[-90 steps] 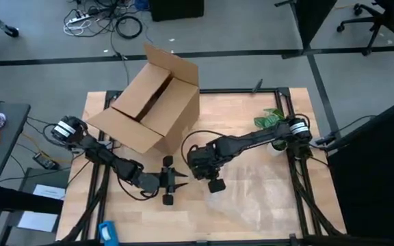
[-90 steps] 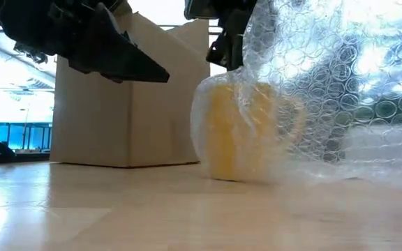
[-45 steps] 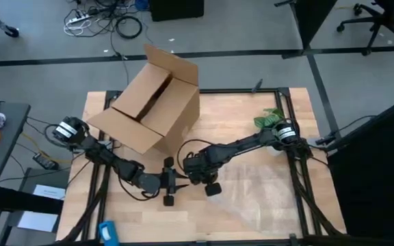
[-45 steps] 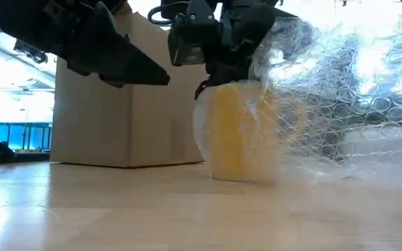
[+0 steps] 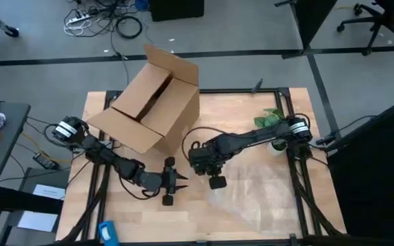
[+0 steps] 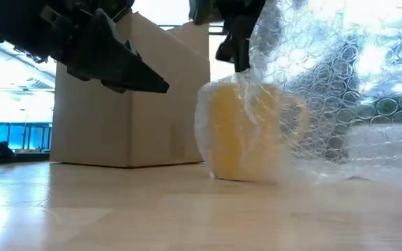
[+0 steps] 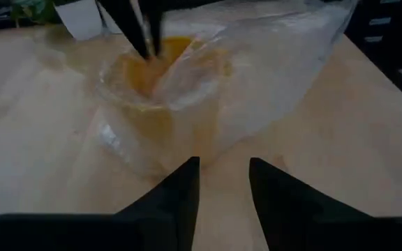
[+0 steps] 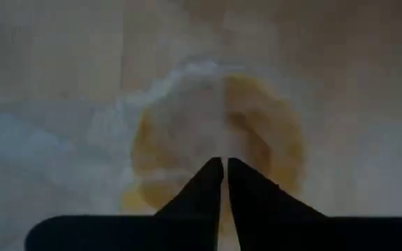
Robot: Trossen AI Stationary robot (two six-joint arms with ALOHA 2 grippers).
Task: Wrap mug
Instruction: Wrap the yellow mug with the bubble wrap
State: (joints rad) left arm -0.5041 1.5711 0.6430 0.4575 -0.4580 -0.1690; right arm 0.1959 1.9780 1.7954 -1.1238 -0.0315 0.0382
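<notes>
The yellow mug [image 6: 239,132] stands upright on the table with clear bubble wrap [image 6: 340,90] draped over it and trailing toward the table's right. My right gripper [image 6: 237,56] hangs just above the mug's mouth [image 7: 160,59], fingers shut and pointing down; in the high view it hides the mug. In its own wrist view, the gripper [image 8: 225,167] looks straight down on the wrapped mug [image 8: 257,132]. My left gripper [image 5: 180,182] hovers level, left of the mug, open and pointing at it, with nothing between its fingers [image 7: 187,188]. My right gripper's shut fingers [image 7: 145,31] come from above at the bubble wrap over the mug's mouth [image 7: 180,70]. The wrap rises right beside them in the low view. Whether they touch or pinch a layer, I cannot tell.
An open cardboard box [image 5: 152,102] stands at the far left, behind my left arm. A green leafy thing [image 5: 271,117] lies at the far right. The wrap's loose part [image 5: 252,198] covers the near right of the table. Black frame rails [image 5: 299,184] run along the sides.
My right gripper dipped down and toward the table's left onto the mug's mouth, carrying the wrap down there, then rose and went back right to where it was. The wrap beside it stands high again. The mug stayed put.
</notes>
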